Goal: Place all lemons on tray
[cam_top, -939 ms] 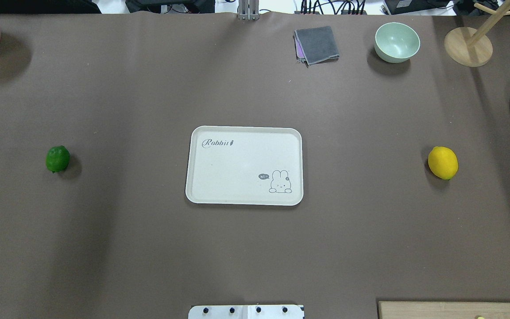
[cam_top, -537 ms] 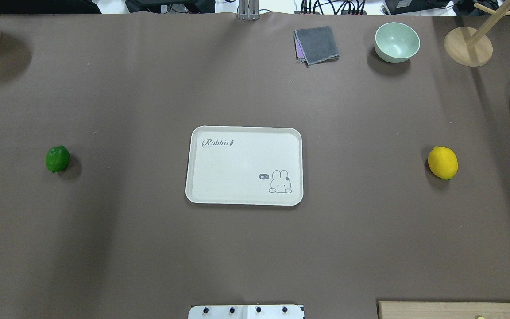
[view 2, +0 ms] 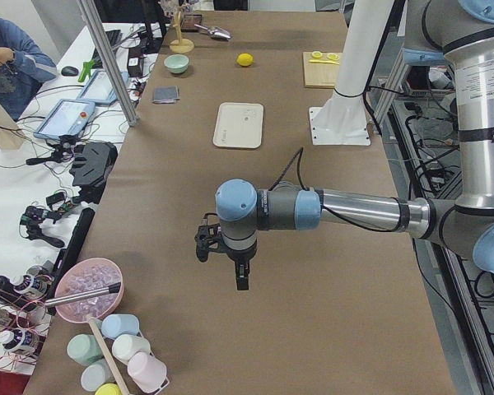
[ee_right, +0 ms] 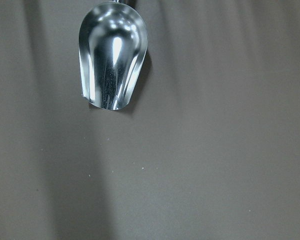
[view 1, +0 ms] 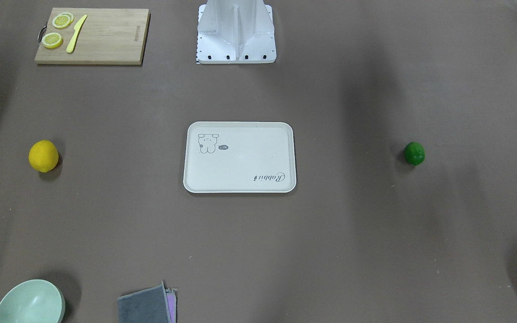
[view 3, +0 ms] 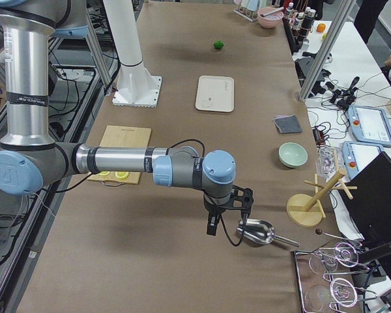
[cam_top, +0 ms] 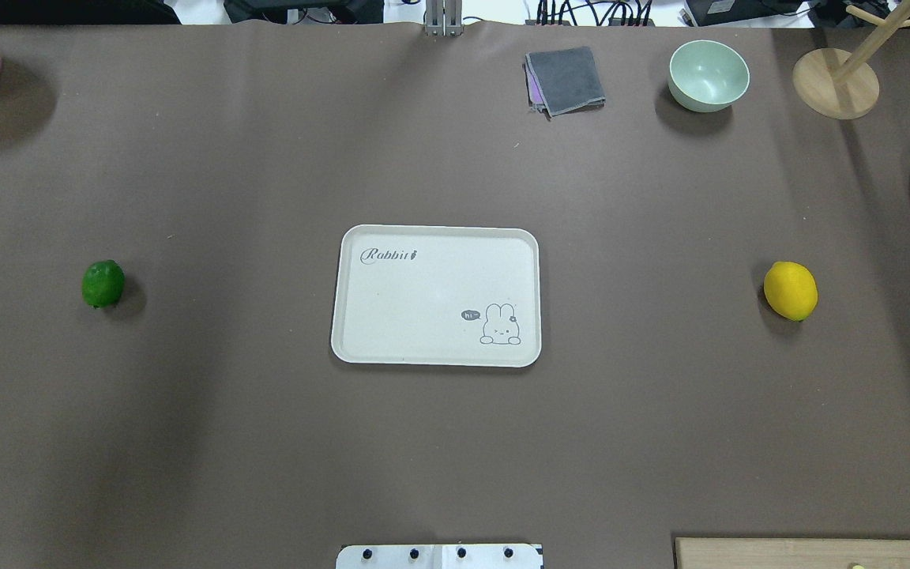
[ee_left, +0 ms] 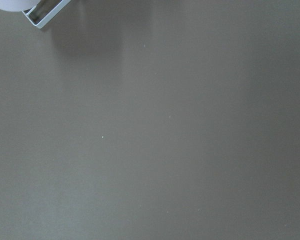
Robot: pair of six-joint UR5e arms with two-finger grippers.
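Yellow lemon [cam_top: 790,290]: on counter [cam_top: 455,450], well right of tray [cam_top: 431,300], not on it.
Green lemon [cam_top: 103,283]: on counter, well left of tray, not on it.
Tray: centre of counter, nothing on it.
Left claw [view 2: 240,280]: hangs over bare counter, outside overhead view; released or clenched, cannot tell.
Right claw [view 3: 212,225]: just beside metal scoop [ee_right: 112,60]; open.
Risk: glossy oval fruit likely rolls if pinched off-centre; right claw may clip metal scoop on departure.
Count: lemons 2, tray 1, claws 2, metal scoop 1.

Off-white tray [cam_top: 423,300] flat mid-table; green lemon [cam_top: 103,283] well left; larger yellow lemon [cam_top: 790,290] well right, seemingly sideways
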